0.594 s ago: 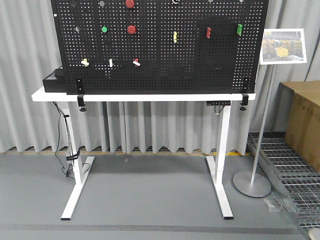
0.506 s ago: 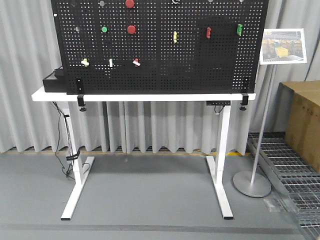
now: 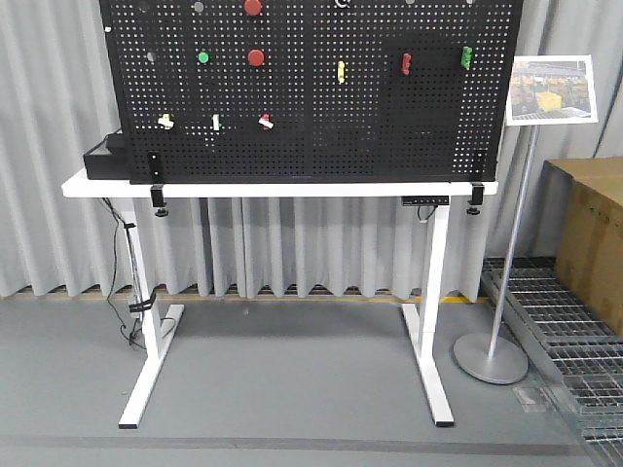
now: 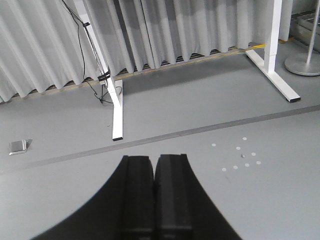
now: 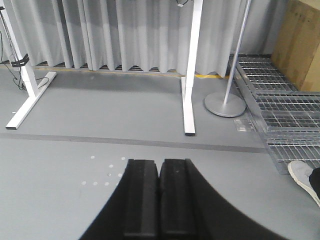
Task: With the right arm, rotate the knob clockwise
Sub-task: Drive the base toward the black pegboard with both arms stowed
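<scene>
The black pegboard (image 3: 321, 146) stands upright on a white table (image 3: 282, 189) in the front view. At its very top edge a small dark round knob with a silver-white ring (image 3: 343, 3) shows, cut off by the frame. Neither arm shows in the front view. My right gripper (image 5: 159, 167) is shut and empty, hanging over the grey floor, far from the board. My left gripper (image 4: 154, 162) is also shut and empty over the floor.
On the board are red discs (image 3: 256, 57), a green button (image 3: 203, 57), a yellow lever (image 3: 341, 71), and red and green levers (image 3: 406, 64). A sign stand (image 3: 492, 356), a cardboard box (image 3: 592, 233) and metal floor grating (image 5: 285, 110) are on the right. A shoe (image 5: 302, 175) shows at the right wrist view's edge.
</scene>
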